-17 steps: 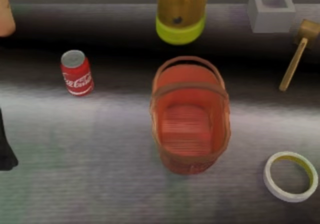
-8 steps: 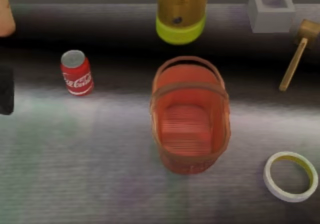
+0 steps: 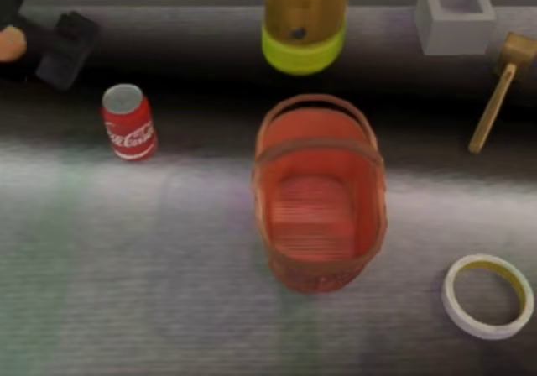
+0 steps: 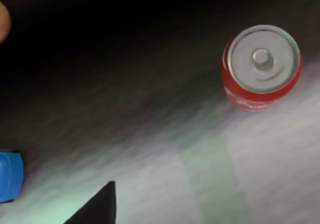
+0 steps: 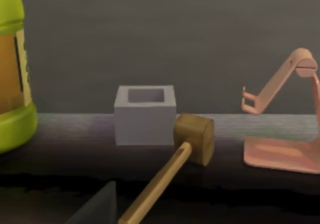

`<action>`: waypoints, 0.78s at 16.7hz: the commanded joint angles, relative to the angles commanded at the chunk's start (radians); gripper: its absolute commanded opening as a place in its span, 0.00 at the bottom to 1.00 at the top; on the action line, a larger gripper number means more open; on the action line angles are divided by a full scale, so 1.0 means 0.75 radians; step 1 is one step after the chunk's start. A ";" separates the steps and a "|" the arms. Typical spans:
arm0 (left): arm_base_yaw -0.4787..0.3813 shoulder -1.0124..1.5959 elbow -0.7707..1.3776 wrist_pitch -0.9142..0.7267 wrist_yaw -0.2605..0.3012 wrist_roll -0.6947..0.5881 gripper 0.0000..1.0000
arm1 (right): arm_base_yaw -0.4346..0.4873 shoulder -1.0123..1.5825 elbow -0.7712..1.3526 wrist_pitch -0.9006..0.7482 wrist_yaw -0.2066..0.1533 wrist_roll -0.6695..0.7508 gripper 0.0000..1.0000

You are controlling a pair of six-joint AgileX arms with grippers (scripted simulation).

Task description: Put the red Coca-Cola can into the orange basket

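Observation:
The red Coca-Cola can [image 3: 128, 122] stands upright at the table's left, its silver top showing in the left wrist view [image 4: 261, 66]. The orange basket [image 3: 319, 225] sits in the middle with its handle [image 3: 317, 148] arched across the rim and nothing inside. My left gripper [image 3: 67, 49] hovers at the far left, beyond the can and apart from it. Only one dark finger [image 4: 99, 209] shows at the wrist view's edge, with a wide bare gap beside it, so it is open. My right gripper [image 5: 160, 220] is parked off the top view, one finger [image 5: 97, 209] showing, also open.
A gold cylinder with a yellow-green band [image 3: 304, 19] stands behind the basket. At the back right are a grey square cup [image 3: 455, 17] and a wooden mallet [image 3: 502, 82], with a pink stand [image 5: 280, 144] beyond them. A white tape ring [image 3: 488, 296] lies front right. A blue object [image 4: 10, 176] lies near the left gripper.
My left arm has swept from the left edge toward the far side of the table and a little right, ending beyond the can. The can and the basket have not moved.

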 joint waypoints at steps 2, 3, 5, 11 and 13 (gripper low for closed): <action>-0.019 0.264 0.248 -0.156 -0.002 0.068 1.00 | 0.000 0.000 0.000 0.000 0.000 0.000 1.00; -0.028 0.388 0.365 -0.230 -0.002 0.100 1.00 | 0.000 0.000 0.000 0.000 0.000 0.000 1.00; -0.044 0.617 0.582 -0.365 -0.004 0.159 1.00 | 0.000 0.000 0.000 0.000 0.000 0.000 1.00; -0.075 1.075 1.024 -0.637 -0.008 0.277 1.00 | 0.000 0.000 0.000 0.000 0.000 0.000 1.00; -0.078 1.126 1.076 -0.667 -0.009 0.290 1.00 | 0.000 0.000 0.000 0.000 0.000 0.000 1.00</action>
